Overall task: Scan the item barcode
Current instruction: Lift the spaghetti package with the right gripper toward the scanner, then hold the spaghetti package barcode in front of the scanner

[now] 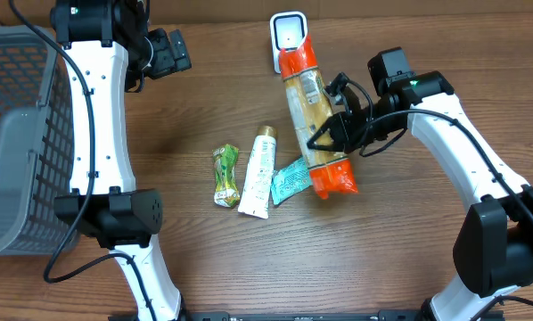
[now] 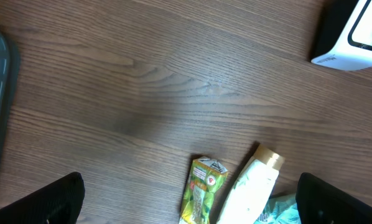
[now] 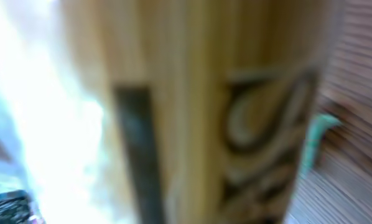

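So on the wooden table point(image 1: 204, 98) the big thing is this long clear pack with orange ends point(image 1: 313, 116), its top end right at the white scanner point(image 1: 288, 34). The right gripper point(image 1: 333, 134) is clamped nearly shut on its lower-middle. I'd guess it's light, with slippery, crinkly film and brittle stuff inside, so a gentle mid-body pinch beats grabbing the floppy ends. The left gripper point(image 1: 173, 52) sits wide open and empty near the basket point(image 1: 17, 134).
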Tool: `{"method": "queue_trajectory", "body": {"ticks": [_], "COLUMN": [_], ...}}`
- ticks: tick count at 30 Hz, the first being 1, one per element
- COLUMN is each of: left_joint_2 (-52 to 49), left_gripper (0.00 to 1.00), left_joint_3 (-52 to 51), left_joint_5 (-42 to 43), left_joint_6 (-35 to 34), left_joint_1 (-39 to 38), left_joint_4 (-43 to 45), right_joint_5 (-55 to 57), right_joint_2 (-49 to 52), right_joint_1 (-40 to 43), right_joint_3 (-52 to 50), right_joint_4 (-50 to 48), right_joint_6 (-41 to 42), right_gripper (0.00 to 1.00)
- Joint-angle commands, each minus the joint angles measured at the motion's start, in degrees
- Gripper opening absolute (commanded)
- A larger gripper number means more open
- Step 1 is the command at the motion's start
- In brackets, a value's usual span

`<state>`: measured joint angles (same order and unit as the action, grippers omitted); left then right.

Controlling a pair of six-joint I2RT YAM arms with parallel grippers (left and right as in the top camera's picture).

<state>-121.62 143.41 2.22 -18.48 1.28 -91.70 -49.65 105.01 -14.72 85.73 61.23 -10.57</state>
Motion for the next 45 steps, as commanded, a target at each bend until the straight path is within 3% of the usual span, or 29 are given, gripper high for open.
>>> {"method": "queue_trajectory", "body": {"ticks": [1,9,17,21,29,30,38,45], "left_joint_2": [0.9,0.9,0.9,0.9,0.9,0.9,0.9,0.9], "left_gripper": [1.0,0.99,1.0,1.0,1.0,1.0,1.0,0.99], "left_joint_3": [1.1,1.1,1.1,1.1,1.1,1.1,1.1,1.1], "left_joint_5": [0.3,0.3,0.3,0.3,0.3,0.3,0.3,0.3], "left_joint_6": [-0.8,-0.9,-0.8,-0.8,-0.8,-0.8,-0.8,-0.8], "left_joint_1": [0.1,0.1,0.1,0.1,0.1,0.1,0.1,0.1], "left_joint_4": [0.1,0.1,0.1,0.1,0.1,0.1,0.1,0.1], "right_joint_5": [-15.8,-17.0,-3.3,12.9,63.9,70.1,85.4,94.5], "right_joint_2": [-2.9,-2.9,-2.9,-2.8,0.3,1.5,10.1,23.0], "right_joint_1": [0.0,0.0,-1.6,-3.5,-9.7,-9.7,-9.6,-9.6], "right_joint_3": [4.3,12.1,17.5,17.4,16.3,16.3,16.3,16.3], "right_joint_4": [-3.1,-1.0,-0.1,-0.2,-10.8,-15.9,-45.8,-72.9], "right_joint_6": [2.5,3.3,6.1,6.1,6.0,2.8,-23.2,-45.9], "right_gripper": [0.03,0.04,0.04,0.04,0.04,0.04,0.04,0.04]}}
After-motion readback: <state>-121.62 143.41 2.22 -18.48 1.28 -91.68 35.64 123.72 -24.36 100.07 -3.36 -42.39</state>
